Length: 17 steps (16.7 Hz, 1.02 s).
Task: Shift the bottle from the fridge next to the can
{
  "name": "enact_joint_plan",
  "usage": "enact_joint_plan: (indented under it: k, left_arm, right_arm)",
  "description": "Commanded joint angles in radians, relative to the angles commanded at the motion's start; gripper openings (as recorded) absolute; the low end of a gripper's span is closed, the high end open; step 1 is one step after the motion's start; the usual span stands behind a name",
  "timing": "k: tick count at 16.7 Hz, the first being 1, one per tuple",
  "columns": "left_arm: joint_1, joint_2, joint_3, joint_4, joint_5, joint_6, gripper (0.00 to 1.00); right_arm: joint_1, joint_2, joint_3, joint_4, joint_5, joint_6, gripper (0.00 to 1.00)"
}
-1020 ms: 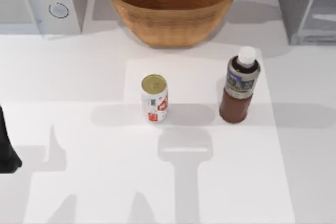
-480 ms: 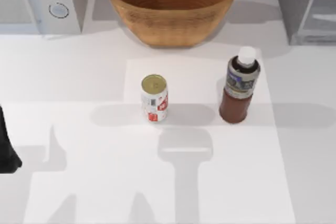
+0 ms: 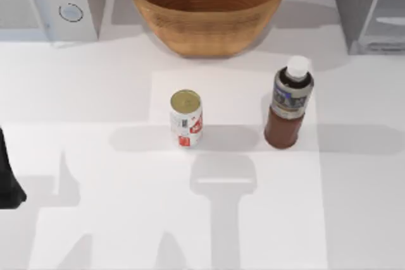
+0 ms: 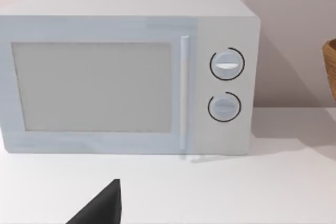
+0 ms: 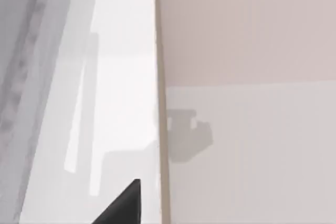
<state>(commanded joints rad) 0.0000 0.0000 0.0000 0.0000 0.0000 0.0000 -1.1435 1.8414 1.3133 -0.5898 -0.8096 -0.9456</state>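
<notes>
Already upright mid-counter: bottle [image 3: 290, 110], well right of can [image 3: 186, 118], outside fridge [image 3: 370, 7] at back right corner. Finger state indeterminable. Likely risk: toppling tall bottle through off-centre grasp.

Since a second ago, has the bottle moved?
No. The bottle stands upright at the same spot, right of the can and in front of the wicker bowl, apart from both.

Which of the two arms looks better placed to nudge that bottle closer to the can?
Probably the right. The bottle stands on the table's right half, right of the can, while the left arm sits parked at the far left edge, beyond the can.
</notes>
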Motion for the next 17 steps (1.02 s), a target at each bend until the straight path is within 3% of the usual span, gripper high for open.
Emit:
enact_joint_plan:
  k: [5,13,17]
  left_arm:
    - [0.000,0.000,0.000,0.000,0.000,0.000,1.00]
    - [0.000,0.000,0.000,0.000,0.000,0.000,1.00]
    - [0.000,0.000,0.000,0.000,0.000,0.000,1.00]
  right_arm:
    - [0.186,-0.004,-0.006,0.248,0.040,0.263,1.00]
    - [0.212,-0.016,-0.022,0.290,0.056,0.304,1.00]
    - [0.360,-0.040,-0.070,0.353,0.176,0.420,1.00]
